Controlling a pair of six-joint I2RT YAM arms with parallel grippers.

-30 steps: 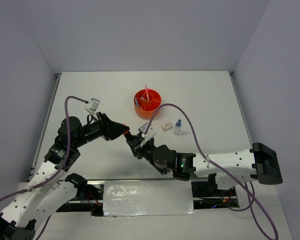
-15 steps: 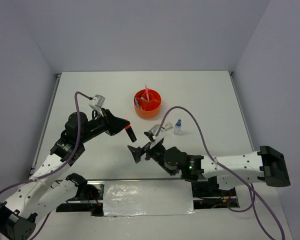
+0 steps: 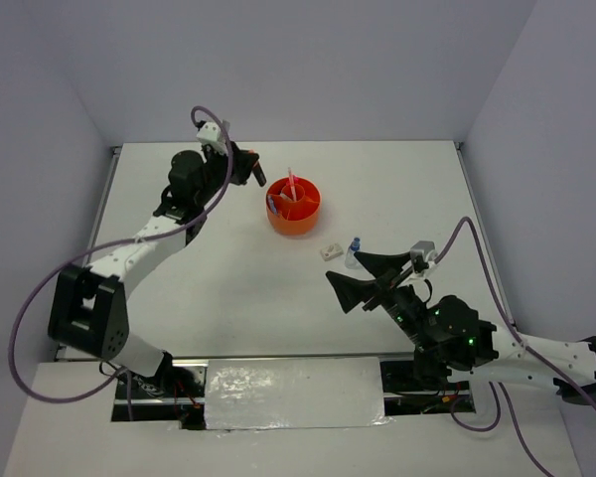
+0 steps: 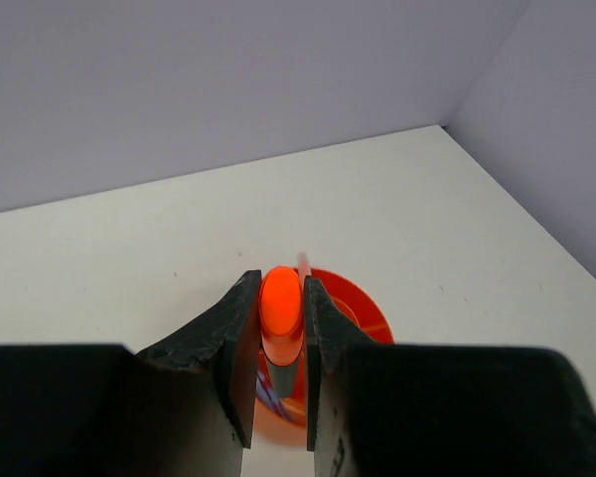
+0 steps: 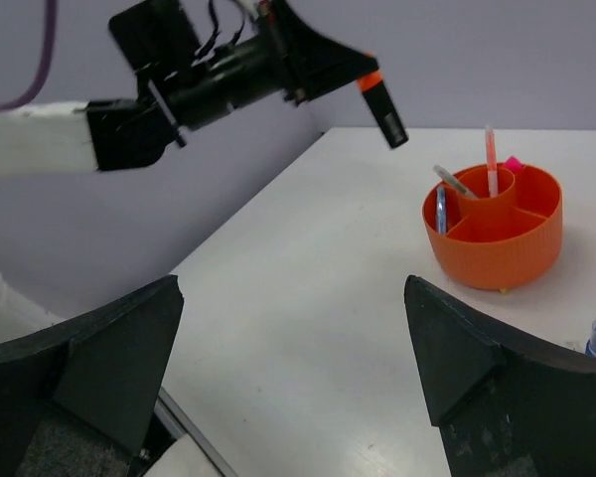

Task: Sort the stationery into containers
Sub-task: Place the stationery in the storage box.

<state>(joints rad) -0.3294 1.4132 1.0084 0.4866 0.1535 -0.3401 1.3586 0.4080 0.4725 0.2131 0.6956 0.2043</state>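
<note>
Bare table (image 3: 228, 288) spreads wide across the near middle and left. At far centre the orange tub (image 3: 298, 227) blocks the way, 1 pink pen (image 3: 290, 182) standing up from it. The white eraser (image 3: 329, 250) and blue-capped bottle (image 3: 355, 244) lie just beside the wide-open right gripper (image 3: 342, 266).

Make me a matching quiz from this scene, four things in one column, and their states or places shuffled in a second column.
1 left tool
2 right tool
3 white eraser
4 pink pen

A open, holding nothing
B on the table near the small bottle
C standing in the central cup of the orange tub
D shut on the orange-ended highlighter

Pairs: 1-D, 2-A, 3-B, 4-C
</note>
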